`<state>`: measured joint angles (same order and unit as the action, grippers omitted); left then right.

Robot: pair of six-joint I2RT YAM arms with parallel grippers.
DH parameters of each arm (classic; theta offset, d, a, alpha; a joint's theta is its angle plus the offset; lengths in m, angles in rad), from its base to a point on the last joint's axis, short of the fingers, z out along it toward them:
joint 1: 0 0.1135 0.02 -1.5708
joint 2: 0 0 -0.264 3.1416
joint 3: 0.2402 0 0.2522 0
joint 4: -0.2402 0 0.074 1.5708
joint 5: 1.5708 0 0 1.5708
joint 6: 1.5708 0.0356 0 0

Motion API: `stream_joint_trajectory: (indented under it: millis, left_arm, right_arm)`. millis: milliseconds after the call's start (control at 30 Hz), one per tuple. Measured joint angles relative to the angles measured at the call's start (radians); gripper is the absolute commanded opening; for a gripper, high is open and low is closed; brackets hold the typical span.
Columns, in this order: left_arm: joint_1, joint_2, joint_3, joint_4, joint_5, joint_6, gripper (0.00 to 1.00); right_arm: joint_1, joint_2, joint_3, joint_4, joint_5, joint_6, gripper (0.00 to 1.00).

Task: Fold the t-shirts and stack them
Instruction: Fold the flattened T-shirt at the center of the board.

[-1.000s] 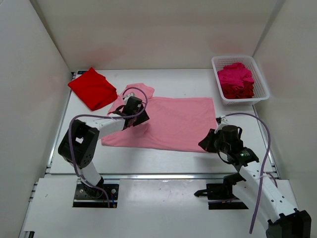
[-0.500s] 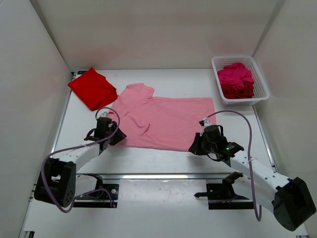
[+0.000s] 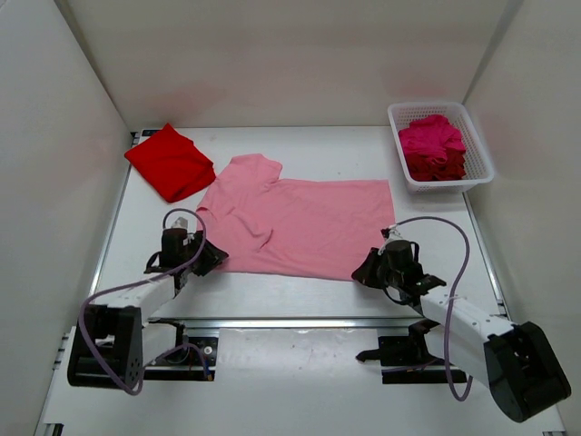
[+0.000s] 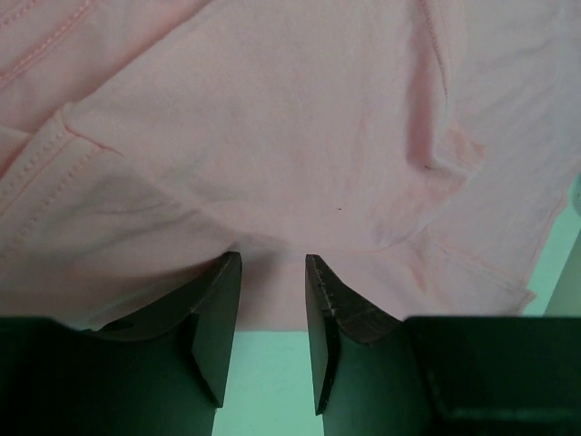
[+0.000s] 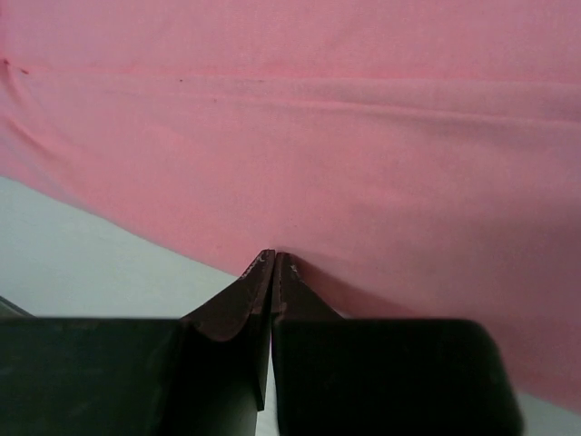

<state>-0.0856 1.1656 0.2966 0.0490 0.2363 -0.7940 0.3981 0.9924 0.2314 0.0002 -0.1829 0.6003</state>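
Observation:
A light pink t-shirt (image 3: 295,222) lies spread flat mid-table, neck to the left. My left gripper (image 3: 207,259) sits low at its near left corner. In the left wrist view the left gripper (image 4: 272,263) is open, its fingers reaching over the hem of the pink t-shirt (image 4: 272,118). My right gripper (image 3: 368,270) is at the near right corner. It (image 5: 274,257) is shut, with its tips touching the hem of the pink t-shirt (image 5: 345,136). A bright red t-shirt (image 3: 170,162) lies folded at the back left. Crumpled magenta t-shirts (image 3: 434,143) fill the basket.
The white lattice basket (image 3: 445,184) stands at the back right corner against the right wall. White walls close in the table on the left, back and right. Bare tabletop (image 3: 290,295) runs between the pink shirt's near edge and the arm bases.
My left gripper drew back from the shirt's sleeve area to its near left corner and narrowed while staying open. The right gripper, still shut, lowered to the near right hem.

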Motion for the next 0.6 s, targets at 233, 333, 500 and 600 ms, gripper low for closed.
stream_joint_trajectory:
  millis: [233, 333, 500, 600]
  left_arm:
    - [0.009, -0.194, -0.089, -0.106, 0.075, 0.020, 0.49]
    - [0.012, -0.315, -0.113, -0.211, 0.093, 0.045, 0.53]
    - [-0.013, -0.502, -0.103, -0.398, 0.071, 0.065, 0.56]
    - [-0.048, -0.473, -0.017, -0.463, 0.040, 0.074, 0.54]
  right_arm:
    - [-0.070, -0.206, -0.089, -0.070, -0.020, 0.042, 0.00]
    - [-0.051, -0.294, -0.102, -0.150, -0.013, 0.081, 0.00]
    - [0.086, -0.436, -0.117, -0.293, 0.032, 0.158, 0.00]
    - [0.054, -0.447, -0.082, -0.360, 0.030, 0.150, 0.00]
